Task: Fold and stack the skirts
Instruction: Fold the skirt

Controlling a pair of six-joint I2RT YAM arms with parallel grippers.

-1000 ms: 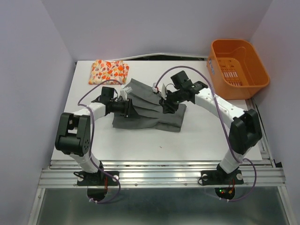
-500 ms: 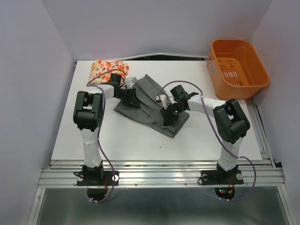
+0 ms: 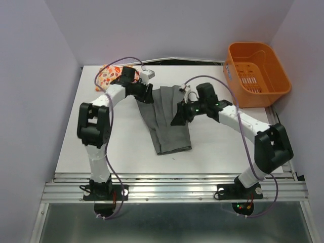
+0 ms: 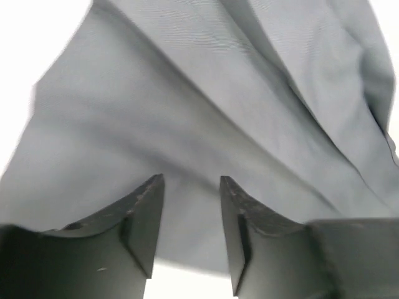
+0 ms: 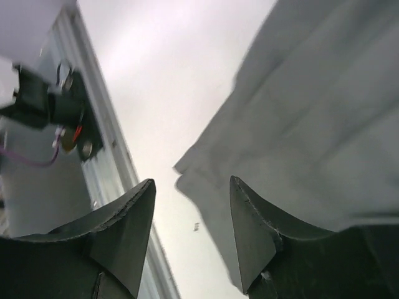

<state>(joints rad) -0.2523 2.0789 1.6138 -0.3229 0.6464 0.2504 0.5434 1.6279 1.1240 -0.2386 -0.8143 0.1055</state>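
Grey skirt (image 3: pixel 170 126), a long folded strip on the white table (image 3: pixel 223 147), lies between the left claw (image 3: pixel 146 96) and right claw (image 3: pixel 178 117). Both claws are partly open and hold nothing. Printed skirt (image 3: pixel 107 76) lies just behind the left claw; basket (image 3: pixel 258 66) well beyond the right. Lilac walls (image 3: pixel 167 25) enclose the table.

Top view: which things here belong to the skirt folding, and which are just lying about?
Part of the job:
- grey skirt, folded mid-table
- printed skirt, folded at the far left corner

Just lying about:
- orange basket, far right
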